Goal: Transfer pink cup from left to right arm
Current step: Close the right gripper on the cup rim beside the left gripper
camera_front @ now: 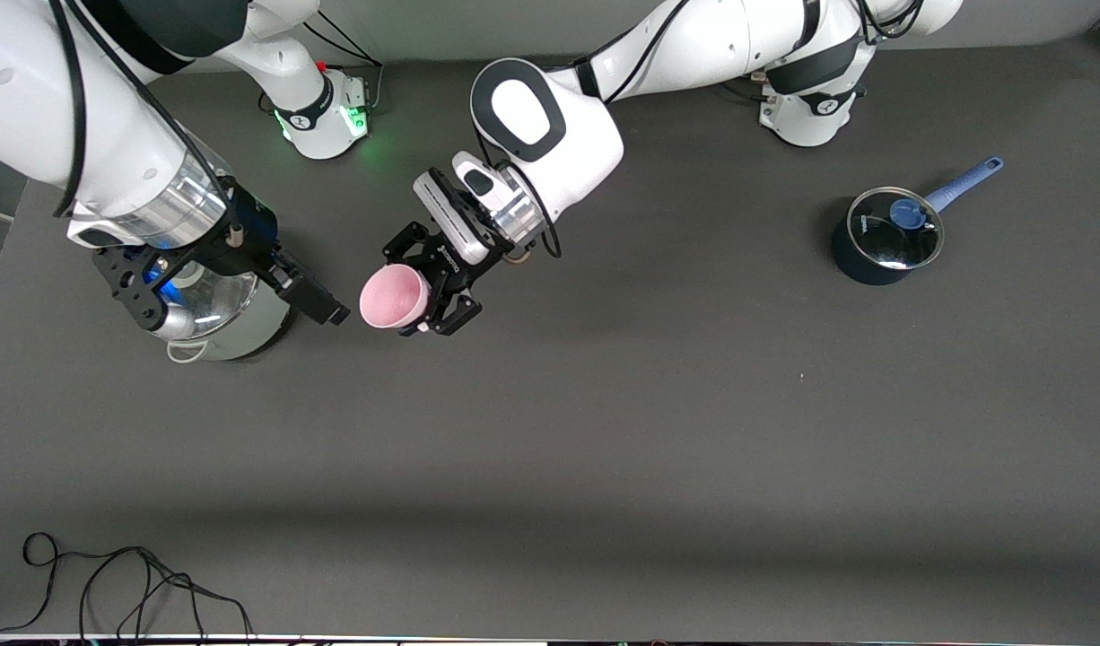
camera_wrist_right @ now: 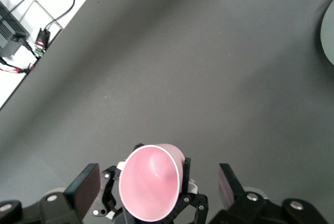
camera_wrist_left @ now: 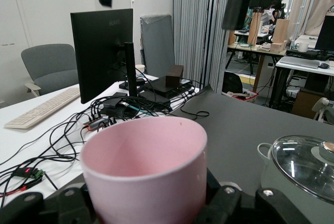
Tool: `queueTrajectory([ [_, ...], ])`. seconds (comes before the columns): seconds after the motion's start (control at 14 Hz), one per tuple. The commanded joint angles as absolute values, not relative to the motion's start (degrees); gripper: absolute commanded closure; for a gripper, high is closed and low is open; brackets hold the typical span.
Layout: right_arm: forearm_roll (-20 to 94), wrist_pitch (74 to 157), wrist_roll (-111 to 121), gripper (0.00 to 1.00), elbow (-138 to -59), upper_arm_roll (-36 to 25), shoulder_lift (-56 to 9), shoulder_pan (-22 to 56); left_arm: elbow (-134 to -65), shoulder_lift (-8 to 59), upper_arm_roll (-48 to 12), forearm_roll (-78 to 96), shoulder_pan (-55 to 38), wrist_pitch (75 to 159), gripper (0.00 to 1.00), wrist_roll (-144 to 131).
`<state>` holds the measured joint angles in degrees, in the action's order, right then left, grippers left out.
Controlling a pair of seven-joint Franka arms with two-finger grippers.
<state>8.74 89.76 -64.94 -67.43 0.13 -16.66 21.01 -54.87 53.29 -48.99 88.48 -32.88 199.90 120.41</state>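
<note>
The pink cup (camera_front: 395, 298) is held in the air roughly upright, its mouth turned up. My left gripper (camera_front: 435, 289) is shut on the cup's base end. In the left wrist view the cup (camera_wrist_left: 146, 166) fills the foreground. My right gripper (camera_front: 330, 309) is open and empty, just short of the cup's rim, over the edge of the silver pot (camera_front: 218, 318). In the right wrist view its fingers (camera_wrist_right: 86, 185) stand wide to either side of the cup (camera_wrist_right: 150, 182), apart from it.
The silver pot with a glass lid (camera_wrist_left: 305, 169) stands under the right wrist. A dark blue pot (camera_front: 884, 235) with a glass lid and a blue handle stands toward the left arm's end. A black cable (camera_front: 110, 579) lies at the table's near edge.
</note>
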Motion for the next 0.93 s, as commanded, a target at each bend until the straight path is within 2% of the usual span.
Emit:
queueTrajectory([
  [0.0, 8.3, 87.7, -67.1, 0.00, -65.8, -0.1, -18.2, 22.0, -53.7, 52.4, -47.3, 89.0, -34.3, 200.7, 1.00, 118.7],
  [0.36, 8.7, 83.1, -67.1, 0.00, -65.7, 0.8, -18.5, 22.0, -53.7, 52.4, -47.3, 89.0, -34.3, 200.7, 1.00, 118.3],
  [0.86, 8.7, 83.1, -67.0, 0.00, -65.3, 3.3, -22.1, 22.0, -53.7, 52.3, -47.5, 89.0, -34.3, 200.7, 1.00, 117.9],
])
